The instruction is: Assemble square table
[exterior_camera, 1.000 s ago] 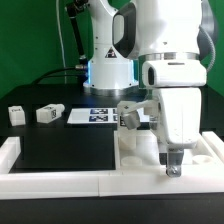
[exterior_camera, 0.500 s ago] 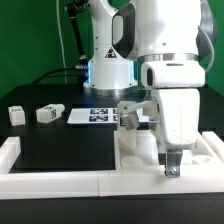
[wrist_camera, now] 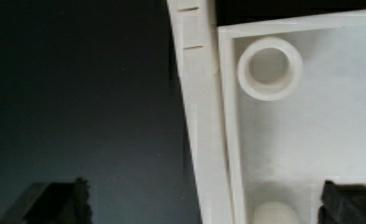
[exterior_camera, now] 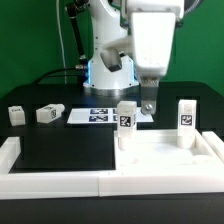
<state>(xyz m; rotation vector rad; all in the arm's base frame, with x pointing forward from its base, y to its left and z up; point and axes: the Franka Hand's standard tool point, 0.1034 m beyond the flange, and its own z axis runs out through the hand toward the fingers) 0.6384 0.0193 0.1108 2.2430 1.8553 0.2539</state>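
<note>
The square table's white top (exterior_camera: 165, 152) lies at the exterior view's right, rim up. Two tagged white legs stand upright on its far side, one (exterior_camera: 126, 118) at the left corner and one (exterior_camera: 186, 116) at the right. Two more legs (exterior_camera: 15, 114) (exterior_camera: 49, 114) lie loose behind the black mat at the left. My gripper (exterior_camera: 148, 107) hangs open above the top's front edge, nearer the camera than the standing legs, with nothing in it. The wrist view shows the top's rim (wrist_camera: 201, 120) and a round socket (wrist_camera: 269, 68) below the gripper (wrist_camera: 206, 203), whose dark fingertips (wrist_camera: 64, 200) stand wide apart.
The marker board (exterior_camera: 92, 117) lies behind the mat, near the arm's base. Long white border bars (exterior_camera: 60, 181) run along the front and the left side (exterior_camera: 8, 152). The black mat (exterior_camera: 65, 150) spreads left of the top.
The arm has lifted from the top's front right corner and moved a little left. The right-hand standing leg, hidden behind the arm before, now shows. The jaws stayed open.
</note>
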